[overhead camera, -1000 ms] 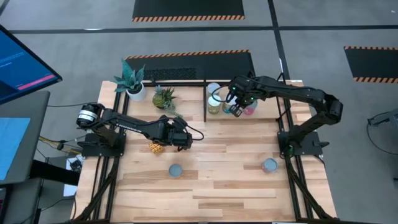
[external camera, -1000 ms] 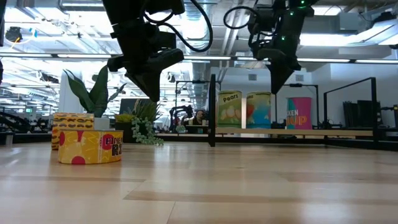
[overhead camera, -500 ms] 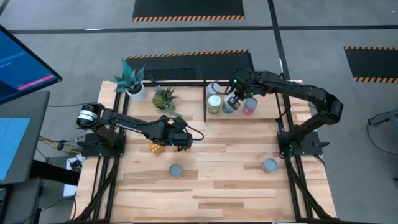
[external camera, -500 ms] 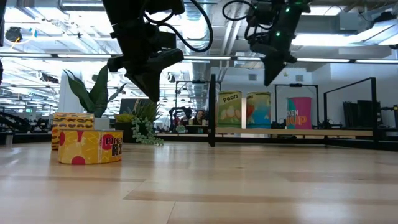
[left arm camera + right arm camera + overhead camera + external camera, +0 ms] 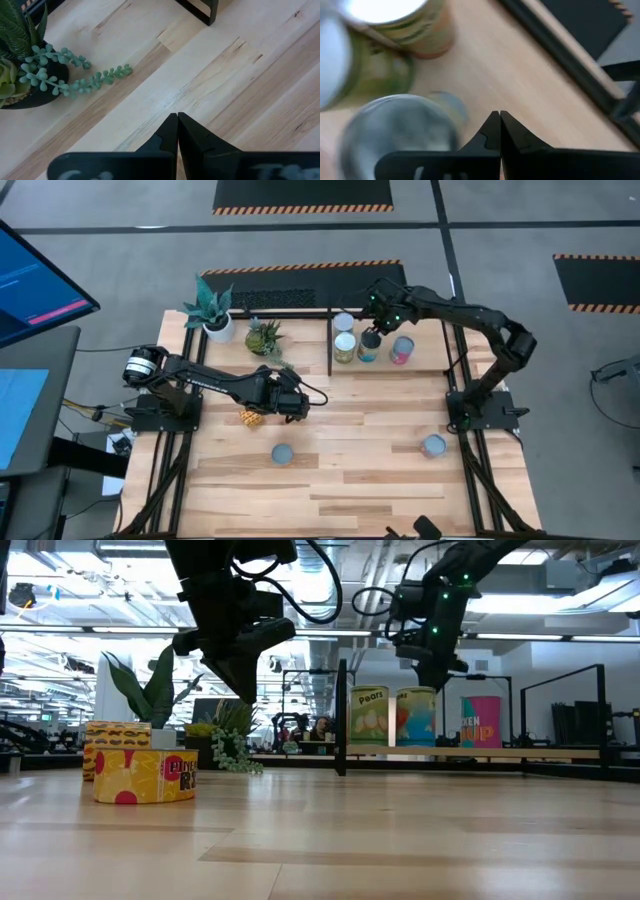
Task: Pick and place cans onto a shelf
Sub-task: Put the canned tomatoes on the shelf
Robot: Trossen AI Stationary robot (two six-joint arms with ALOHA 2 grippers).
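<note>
Several cans stand in the shelf (image 5: 332, 360): a yellow-green one (image 5: 345, 347), a blue one (image 5: 368, 349), a pink one (image 5: 402, 350) and one behind them (image 5: 344, 322). In the low view they stand upright on the wood base (image 5: 560, 753). My right gripper (image 5: 372, 331) is shut and empty, hovering above the blue can (image 5: 400, 132). My left gripper (image 5: 292, 406) is shut and empty above the table, beside a yellow can (image 5: 250, 418). Two more cans (image 5: 283, 453) (image 5: 433, 445) stand on the near table.
Two potted plants (image 5: 212, 310) (image 5: 263, 335) stand at the far left, next to the shelf's black post (image 5: 341, 718). In the low view a second yellow tin (image 5: 115, 745) stands behind the yellow can (image 5: 145, 776). Bare wood lies between the two near cans.
My right gripper has moved toward the table's far edge and a little toward its left, over the cans in the shelf, and its wrist has turned. The cans have stayed where they were.
</note>
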